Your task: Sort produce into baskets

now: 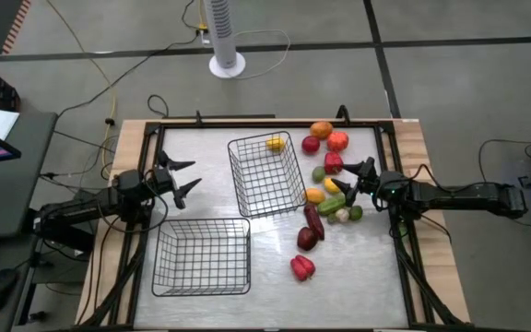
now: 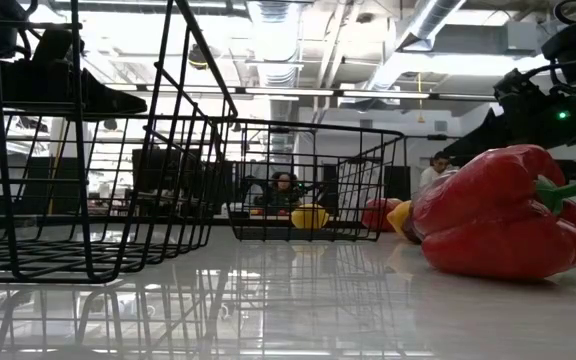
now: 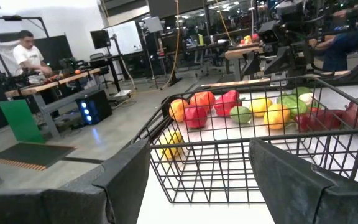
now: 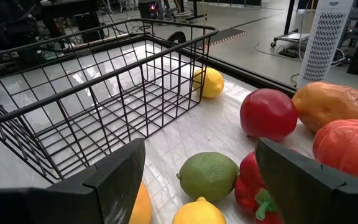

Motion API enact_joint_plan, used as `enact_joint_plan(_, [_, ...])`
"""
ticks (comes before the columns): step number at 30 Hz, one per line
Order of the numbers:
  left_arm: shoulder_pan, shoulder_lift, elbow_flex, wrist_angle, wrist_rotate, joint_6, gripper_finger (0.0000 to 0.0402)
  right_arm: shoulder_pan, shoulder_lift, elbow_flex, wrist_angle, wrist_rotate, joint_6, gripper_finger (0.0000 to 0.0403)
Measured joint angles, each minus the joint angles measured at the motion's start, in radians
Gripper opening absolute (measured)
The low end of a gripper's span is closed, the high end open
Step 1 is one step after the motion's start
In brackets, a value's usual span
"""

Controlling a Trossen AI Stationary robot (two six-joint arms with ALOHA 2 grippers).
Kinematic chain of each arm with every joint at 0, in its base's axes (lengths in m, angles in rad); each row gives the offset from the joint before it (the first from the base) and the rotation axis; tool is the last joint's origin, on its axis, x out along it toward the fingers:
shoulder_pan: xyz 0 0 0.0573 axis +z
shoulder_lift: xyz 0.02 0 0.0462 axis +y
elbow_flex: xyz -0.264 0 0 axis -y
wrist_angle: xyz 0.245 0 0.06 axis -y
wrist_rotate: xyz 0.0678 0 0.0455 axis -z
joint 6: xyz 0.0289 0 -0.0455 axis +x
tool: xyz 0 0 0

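Two black wire baskets stand on the white table: one mid-table at the far side, one near the front left. A yellow piece lies at the far basket's far right corner, just outside it. The other produce lies in a loose pile right of the far basket. A red pepper lies apart, nearer the front. My right gripper is open above the pile's right side, with a green lime and a yellow lemon below its fingers. My left gripper is open and empty, left of the far basket.
A black frame rail runs around the table top. A white tower fan and cables stand on the floor beyond the far edge. Bare table lies between the two baskets and the front edge. People sit at desks in the room behind.
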Motion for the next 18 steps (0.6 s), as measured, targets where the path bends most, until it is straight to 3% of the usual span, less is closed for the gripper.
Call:
enact_joint_plan(9, [0.0, 0.0, 0.0, 0.005, 0.011, -0.035, 0.0261, 0.0, 0.0, 0.0, 0.0, 0.0, 0.0, 0.0331])
enact_joint_plan(14, [0.0, 0.0, 0.0, 0.005, 0.091, -0.41, 0.0261, 0.0, 0.0, 0.0, 0.001, 0.0, 0.002, 0.0331])
enact_joint_plan(18, [0.0, 0.0, 0.0, 0.037, 0.047, -0.634, 0.0261, 0.0, 0.0, 0.0, 0.009, 0.0, 0.024, 0.0331])
